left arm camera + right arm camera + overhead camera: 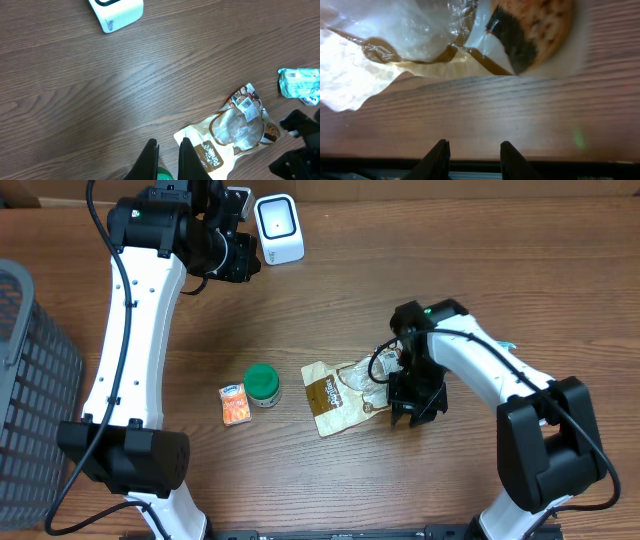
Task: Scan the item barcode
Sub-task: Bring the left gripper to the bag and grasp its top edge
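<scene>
**Beside the bag's right end, the right gripper waits empty**

Mid-table, the bag [338, 393] lies flat. Its long axis runs roughly left to right, and a white label [246, 105] shows on its upper face toward the right end. Just off that end hangs the right gripper [474, 145], its fingers part-way open and holding nothing. In its wrist view the bag's edge sits ahead of the tips, not between them. The left gripper [168, 145] is closed on nothing, up by the scanner [278, 228] at the far edge and well apart from the bag. The right arm is therefore the nearer one. A grasp would probably need a short advance along the bag's length to bring its edge between the fingers.
</scene>
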